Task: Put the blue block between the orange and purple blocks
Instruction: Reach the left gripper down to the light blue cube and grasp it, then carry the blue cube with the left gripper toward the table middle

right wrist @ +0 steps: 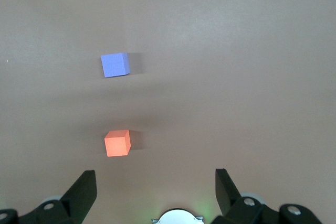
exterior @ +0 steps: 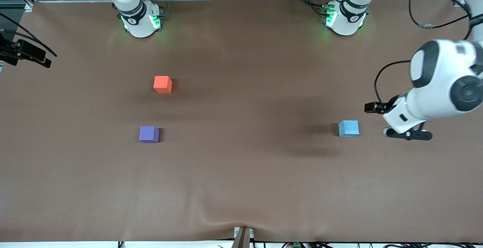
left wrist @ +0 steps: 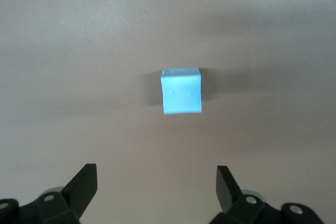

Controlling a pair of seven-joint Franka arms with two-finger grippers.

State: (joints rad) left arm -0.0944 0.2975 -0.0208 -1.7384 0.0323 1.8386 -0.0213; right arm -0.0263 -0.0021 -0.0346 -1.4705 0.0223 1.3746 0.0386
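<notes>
Fingers of your left gripper stand wide, empty; descend off-centre and you knock the blue block away.

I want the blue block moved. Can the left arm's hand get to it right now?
Probably yes. The left hand is open and empty, up in the air close beside the blue block, and nothing stands between them on the table.
</notes>
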